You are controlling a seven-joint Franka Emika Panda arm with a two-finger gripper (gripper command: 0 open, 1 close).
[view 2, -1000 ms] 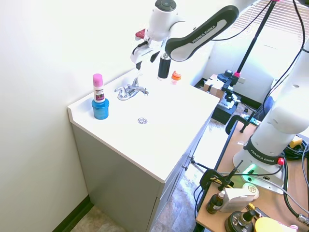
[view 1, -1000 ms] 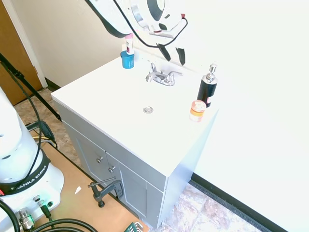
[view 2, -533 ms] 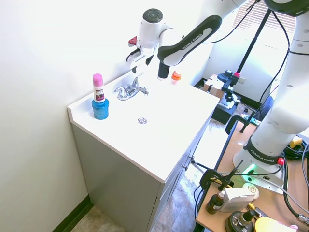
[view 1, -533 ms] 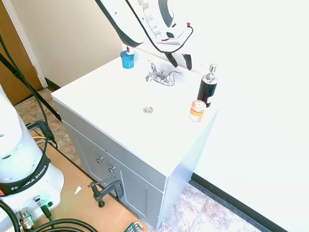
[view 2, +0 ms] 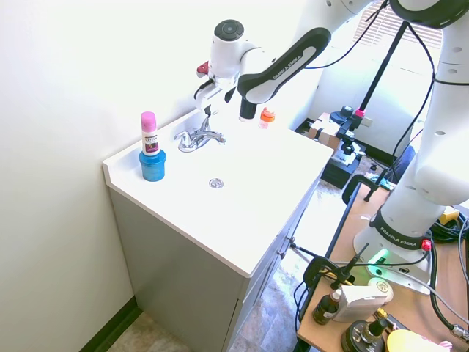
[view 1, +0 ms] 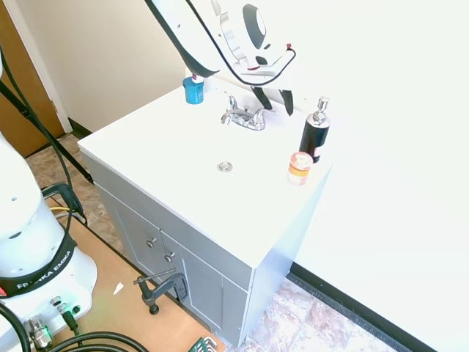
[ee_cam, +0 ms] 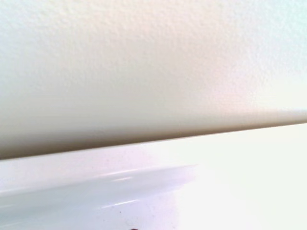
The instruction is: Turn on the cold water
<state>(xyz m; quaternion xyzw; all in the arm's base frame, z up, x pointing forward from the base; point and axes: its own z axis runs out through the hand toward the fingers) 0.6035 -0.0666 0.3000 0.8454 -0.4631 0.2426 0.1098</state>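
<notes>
So upper middle, one hand hangs spread above the one tap; the table also carries one black bottle and one blue cup.

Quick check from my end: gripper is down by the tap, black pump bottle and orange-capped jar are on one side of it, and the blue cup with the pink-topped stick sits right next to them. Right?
Not quite. The blue cup stands on the opposite side of the tap from the black pump bottle and orange-capped jar, as the first exterior view shows. The gripper is indeed down by the tap.
</notes>
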